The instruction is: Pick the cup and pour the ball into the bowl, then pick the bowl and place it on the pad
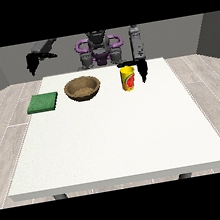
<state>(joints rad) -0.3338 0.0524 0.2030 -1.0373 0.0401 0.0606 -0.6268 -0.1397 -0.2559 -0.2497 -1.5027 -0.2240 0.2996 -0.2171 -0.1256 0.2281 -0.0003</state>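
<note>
Fingers [143,74] of hand at view's right [141,69] beside cup [128,78]: spread or curled, cannot tell; ball hidden.

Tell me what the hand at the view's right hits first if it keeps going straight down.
Probably the table, just beside the cup; the hand points downward, though depth is unclear.

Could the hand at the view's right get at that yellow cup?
Probably yes. The hand at the view's right hangs just beside the yellow cup, with nothing between them; the wooden bowl sits off to the cup's other side.
</note>
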